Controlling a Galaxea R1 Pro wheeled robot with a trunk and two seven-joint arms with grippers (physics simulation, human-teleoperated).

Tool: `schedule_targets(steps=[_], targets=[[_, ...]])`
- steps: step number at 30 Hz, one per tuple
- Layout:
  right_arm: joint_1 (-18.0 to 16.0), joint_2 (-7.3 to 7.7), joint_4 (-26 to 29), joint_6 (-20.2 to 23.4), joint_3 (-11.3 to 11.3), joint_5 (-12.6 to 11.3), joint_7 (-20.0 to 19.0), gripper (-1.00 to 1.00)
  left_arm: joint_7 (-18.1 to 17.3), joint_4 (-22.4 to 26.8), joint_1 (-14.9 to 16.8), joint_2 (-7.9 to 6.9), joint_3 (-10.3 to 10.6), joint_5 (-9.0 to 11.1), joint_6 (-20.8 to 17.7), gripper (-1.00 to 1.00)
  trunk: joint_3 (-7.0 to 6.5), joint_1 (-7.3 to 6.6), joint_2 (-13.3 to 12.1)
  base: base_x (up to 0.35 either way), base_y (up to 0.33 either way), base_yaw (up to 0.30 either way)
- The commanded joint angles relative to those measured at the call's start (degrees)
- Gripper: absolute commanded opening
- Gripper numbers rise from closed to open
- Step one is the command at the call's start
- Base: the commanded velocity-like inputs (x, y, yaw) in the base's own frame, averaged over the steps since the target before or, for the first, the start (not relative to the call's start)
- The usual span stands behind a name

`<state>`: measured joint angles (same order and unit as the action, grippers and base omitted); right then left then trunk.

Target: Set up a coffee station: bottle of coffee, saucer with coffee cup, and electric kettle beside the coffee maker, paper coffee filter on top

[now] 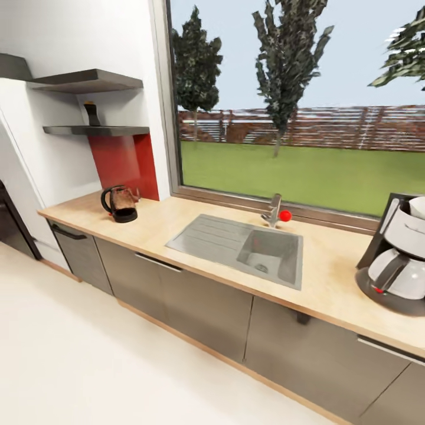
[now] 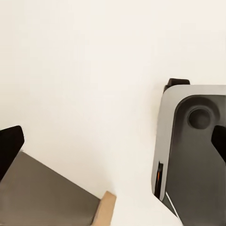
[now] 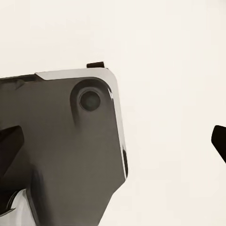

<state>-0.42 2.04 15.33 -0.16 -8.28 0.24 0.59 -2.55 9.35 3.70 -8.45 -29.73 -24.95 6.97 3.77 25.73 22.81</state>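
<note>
The electric kettle (image 1: 120,203), clear glass on a black base, stands at the left end of the kitchen countertop (image 1: 330,265). The coffee maker (image 1: 396,260) stands at the countertop's right end, cut by the frame edge, with its glass carafe in place. I cannot tell whether the white shape on its top is the paper coffee filter. A dark bottle of coffee (image 1: 91,114) stands on the lower wall shelf (image 1: 97,130). The saucer and coffee cup are out of view. My left gripper (image 2: 113,143) and right gripper (image 3: 113,141) hang open over pale floor, holding nothing.
A steel sink (image 1: 245,247) with a tap (image 1: 274,211) and a red knob sits mid-counter under the window. Grey cabinets (image 1: 189,295) run below. The robot's own dark base (image 3: 61,141) is under both grippers. A dark appliance (image 1: 12,227) stands far left.
</note>
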Motion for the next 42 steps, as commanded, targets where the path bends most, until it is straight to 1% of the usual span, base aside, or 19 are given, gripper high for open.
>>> schedule_targets(steps=[1, 5, 8, 12, 42], targets=[[-0.02, -0.02, 0.05, -0.02, -0.15, 0.02, 0.04, 1.00, -0.26, -0.05, 0.08, -0.08, -0.46, -0.45, 0.17, 1.00, 0.12, 0.05, 0.11, 0.190, 0.287, 0.282], [-0.02, -0.02, 0.05, -0.02, -0.15, 0.02, 0.05, 1.00, -0.19, -0.04, 0.08, -0.35, -0.42, -0.29, 0.08, 1.00, 0.12, 0.05, 0.11, 0.191, 0.288, 0.282], [-0.02, -0.02, 0.05, -0.02, -0.15, 0.02, 0.04, 1.00, -0.20, -0.03, 0.08, -0.36, -0.42, 0.63, 0.06, 1.00, 0.12, 0.05, 0.11, 0.220, 0.277, 0.282], [-0.02, -0.02, 0.06, -0.02, -0.15, 0.02, 0.03, 1.00, -0.24, -0.03, 0.08, -0.25, -0.37, 1.12, 0.12, 1.00, 0.12, 0.05, 0.11, 0.247, 0.253, 0.282], [-0.03, -0.02, 0.05, -0.02, -0.15, 0.02, 0.04, 1.00, -0.26, 0.12, 0.08, -0.04, -0.42, 1.57, 0.41, 1.00, 0.12, 0.05, 0.11, 0.285, 0.219, 0.282]])
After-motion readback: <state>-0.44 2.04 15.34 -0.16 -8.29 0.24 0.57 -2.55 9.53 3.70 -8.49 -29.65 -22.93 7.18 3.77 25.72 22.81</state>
